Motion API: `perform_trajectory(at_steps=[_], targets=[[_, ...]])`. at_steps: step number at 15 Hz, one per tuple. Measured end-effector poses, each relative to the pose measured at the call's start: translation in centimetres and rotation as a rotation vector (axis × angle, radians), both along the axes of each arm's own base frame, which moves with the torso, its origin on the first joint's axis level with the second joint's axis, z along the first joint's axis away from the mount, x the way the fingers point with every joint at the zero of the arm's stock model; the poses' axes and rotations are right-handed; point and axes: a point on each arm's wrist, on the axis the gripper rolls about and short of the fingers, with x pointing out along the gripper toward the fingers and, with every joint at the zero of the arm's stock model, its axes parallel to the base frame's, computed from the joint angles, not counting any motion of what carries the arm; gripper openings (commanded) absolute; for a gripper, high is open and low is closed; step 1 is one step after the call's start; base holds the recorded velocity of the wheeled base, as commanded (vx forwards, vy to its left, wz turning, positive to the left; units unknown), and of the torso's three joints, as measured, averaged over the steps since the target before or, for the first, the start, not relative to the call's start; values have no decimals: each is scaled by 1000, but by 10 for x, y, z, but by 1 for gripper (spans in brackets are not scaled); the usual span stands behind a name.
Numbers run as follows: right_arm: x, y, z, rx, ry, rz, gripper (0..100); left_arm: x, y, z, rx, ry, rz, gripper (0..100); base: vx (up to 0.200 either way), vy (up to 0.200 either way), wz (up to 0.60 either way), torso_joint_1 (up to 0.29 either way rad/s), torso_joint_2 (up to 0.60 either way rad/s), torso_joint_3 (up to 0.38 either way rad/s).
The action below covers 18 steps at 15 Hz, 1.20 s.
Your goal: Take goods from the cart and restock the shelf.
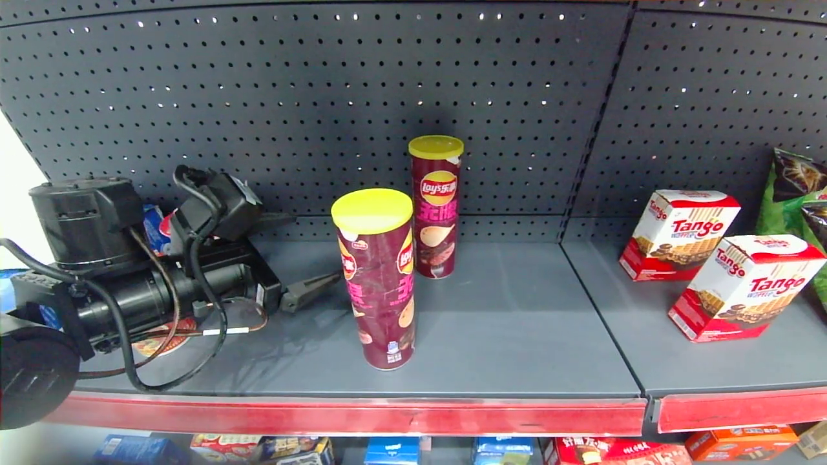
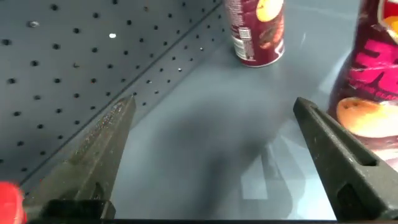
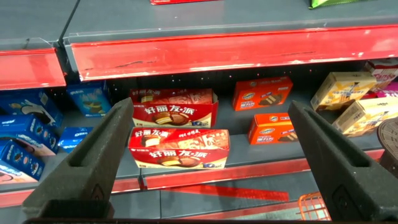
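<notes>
On the shelf (image 1: 517, 323), front can (image 1: 381, 284) stands near the front edge, rear can (image 1: 436, 206) behind it and slightly right, near the back panel (image 1: 323, 97). The left gripper (image 1: 316, 248) sits just left of front can; wafer boxes (image 1: 678, 236) well to the right, bags (image 1: 798, 194) behind them

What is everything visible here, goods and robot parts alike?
chip cans: 2, maroon, yellow lids, upright on the grey shelf.
wafer boxes: 2, red and white, same shelf, right section.
green bags: count unclear, far right of that shelf.
red boxes: 2, lower shelves.
orange boxes: 2, right of the red boxes.
blue packs: several, left of the red boxes.
left gripper: 1, black, open, over the grey shelf left of the cans.
right gripper: 1, black, open, facing the lower shelves.
</notes>
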Motion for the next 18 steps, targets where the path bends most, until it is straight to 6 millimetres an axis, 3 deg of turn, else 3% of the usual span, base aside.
perform_trajectory(at_steps=[11, 15, 18], targets=[[0, 0, 0, 0, 0, 0, 100, -5, -33, -8, 7, 32, -110, 100, 0, 0, 0, 0, 0, 0], [0, 0, 0, 0, 1, 0, 100, -4, -37, -11, -1, 51, -116, 100, 0, 0, 0, 0, 0, 0], [0, 0, 0, 0, 1, 0, 100, -7, -26, -20, 11, 87, -51, 100, 0, 0, 0, 0, 0, 0]])
